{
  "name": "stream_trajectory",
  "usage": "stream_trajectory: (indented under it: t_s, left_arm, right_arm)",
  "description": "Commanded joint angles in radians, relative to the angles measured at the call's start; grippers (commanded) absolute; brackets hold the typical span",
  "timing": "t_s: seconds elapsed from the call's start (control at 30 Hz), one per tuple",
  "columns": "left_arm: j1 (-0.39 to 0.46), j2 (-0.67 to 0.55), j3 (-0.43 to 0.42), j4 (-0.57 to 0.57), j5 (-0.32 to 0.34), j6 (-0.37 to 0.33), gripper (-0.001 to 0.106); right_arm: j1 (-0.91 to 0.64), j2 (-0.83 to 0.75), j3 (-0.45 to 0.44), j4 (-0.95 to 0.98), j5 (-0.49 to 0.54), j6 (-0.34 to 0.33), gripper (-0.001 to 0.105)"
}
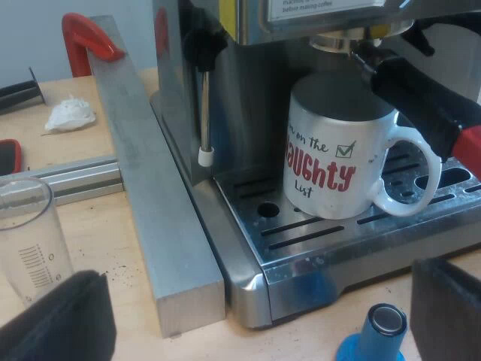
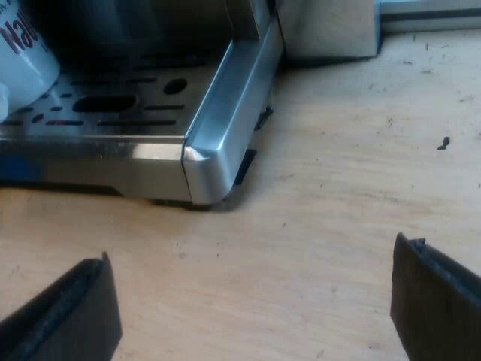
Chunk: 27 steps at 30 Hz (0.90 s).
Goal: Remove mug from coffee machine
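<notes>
The left gripper (image 1: 259, 278) is held with its two black fingers (image 1: 60, 320) spread wide apart, gripping nothing, low over the wooden table (image 1: 45, 143) at the front corner of the espresso machine (image 1: 248, 75). Just beyond the fingers, a blue tamper (image 1: 379, 331) with a metal top is seen standing on the table close to the machine's front edge, and a clear measuring glass (image 1: 26, 241) with printed graduations is seen beside the other finger. An aluminium bar (image 1: 150, 195) is laid along the side of the machine. The mug (image 1: 338, 158), white with red and black lettering, is set upright on the slotted drip tray (image 1: 316, 233), directly under the metal holder, which is locked into the machine's front; its dark handle (image 1: 428, 98), ending in red, is seen to reach out over the mug's rim. The steam wand (image 1: 204, 113) hangs near the mug. A crumpled white tissue (image 1: 71, 114) lies farther off on the table. The right gripper (image 2: 252, 278) is likewise opened wide and holds nothing, above the bare table before the drip tray's corner (image 2: 225, 113); part of the mug (image 2: 22, 53) is seen on the tray.
</notes>
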Motion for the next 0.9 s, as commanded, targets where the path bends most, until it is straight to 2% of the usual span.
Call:
stream_trajectory:
  t_s: [0.03, 0.2, 0.27, 0.37, 0.47, 0.53, 0.57, 0.6, 0.67, 0.77, 0.9]
  left_arm:
    - [0.0, -0.021, -0.006, -0.004, 0.009, -0.009, 0.081]
    - [0.0, -0.021, -0.038, 0.047, -0.002, -0.012, 0.081]
    - [0.0, -0.021, -0.077, 0.097, -0.011, -0.012, 0.081]
    - [-0.019, -0.021, -0.125, 0.158, -0.015, -0.012, 0.081]
    - [-0.024, -0.021, -0.132, 0.167, -0.015, -0.012, 0.081]
    - [-0.051, -0.021, -0.156, 0.194, -0.015, -0.009, 0.081]
    - [-0.113, -0.021, -0.207, 0.227, -0.016, 0.0, 0.081]
    - [-0.13, -0.021, -0.219, 0.228, -0.016, 0.0, 0.081]
    - [-0.158, -0.021, -0.224, 0.227, -0.016, 0.022, 0.081]
    - [-0.191, -0.021, -0.224, 0.227, 0.004, 0.065, 0.081]
    - [-0.234, -0.016, -0.214, 0.219, 0.019, 0.085, 0.081]
  right_arm:
    - [0.0, -0.026, -0.014, 0.033, -0.009, -0.018, 0.076]
    - [0.002, -0.011, -0.061, 0.085, 0.0, -0.057, 0.075]
    - [0.016, 0.017, -0.121, 0.144, 0.016, -0.118, 0.075]
    - [0.068, 0.055, -0.185, 0.163, 0.055, -0.125, 0.072]
    - [0.153, 0.116, -0.26, 0.201, 0.067, -0.185, 0.072]
    - [0.215, 0.163, -0.302, 0.222, 0.092, -0.187, 0.072]
    - [0.226, 0.172, -0.313, 0.225, 0.097, -0.187, 0.072]
    - [0.241, 0.184, -0.324, 0.225, 0.098, -0.187, 0.072]
    - [0.306, 0.243, -0.361, 0.213, 0.1, -0.187, 0.072]
    - [0.359, 0.287, -0.373, 0.19, 0.104, -0.187, 0.072]
    - [0.421, 0.338, -0.372, 0.144, 0.104, -0.189, 0.072]
